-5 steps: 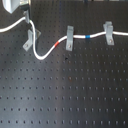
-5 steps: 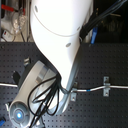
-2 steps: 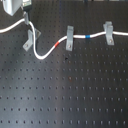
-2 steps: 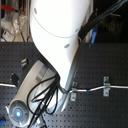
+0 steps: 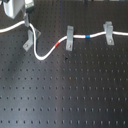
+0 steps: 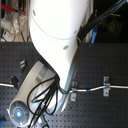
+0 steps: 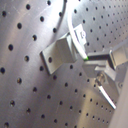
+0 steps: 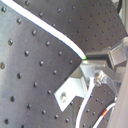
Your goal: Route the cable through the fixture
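Observation:
The white cable [image 5: 45, 55] comes in from the first exterior view's left and passes the leaning grey fixture [image 5: 30, 38]. It dips in a loop, then rises past its red band [image 5: 59, 45] and blue band [image 5: 87, 36]. My gripper [image 5: 25, 21] is just above the fixture, shut on the cable. In the first wrist view the cable [image 7: 75, 31] comes down just above the fixture's [image 7: 61, 51] notched top and ends at my fingertips [image 7: 107, 59]. The second wrist view shows the cable [image 8: 50, 30], the fixture [image 8: 74, 90] and my gripper [image 8: 90, 59]. I cannot tell whether the cable sits in the notch.
Two upright grey clips [image 5: 70, 37] [image 5: 108, 32] hold the cable further along toward the first exterior view's right. All stand on a black perforated board [image 5: 65, 95]. In the second exterior view the white arm [image 6: 57, 45] hides most of the scene; two clips show.
Almost nothing has changed. My arm has shifted very slightly in the second exterior view, and the cable keeps the same course.

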Controlling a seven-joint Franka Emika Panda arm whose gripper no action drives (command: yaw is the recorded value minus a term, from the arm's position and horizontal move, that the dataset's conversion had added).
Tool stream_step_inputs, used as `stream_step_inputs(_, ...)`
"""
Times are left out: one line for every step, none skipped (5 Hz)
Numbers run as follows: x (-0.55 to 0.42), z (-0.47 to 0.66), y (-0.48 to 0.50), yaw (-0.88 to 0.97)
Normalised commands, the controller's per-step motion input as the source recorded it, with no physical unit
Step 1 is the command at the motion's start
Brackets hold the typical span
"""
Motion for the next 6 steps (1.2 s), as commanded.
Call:
stream_step_inputs(-0.092,0.30,0.040,-0.06)
stream_step_inputs(-0.142,0.23,0.055,-0.03)
stream_step_inputs(-0.229,0.24,0.083,0.00)
stream_step_inputs(-0.370,0.16,0.116,0.00)
stream_step_inputs(-0.296,0.13,0.090,0.00)
stream_step_inputs(-0.151,0.05,0.053,0.00)
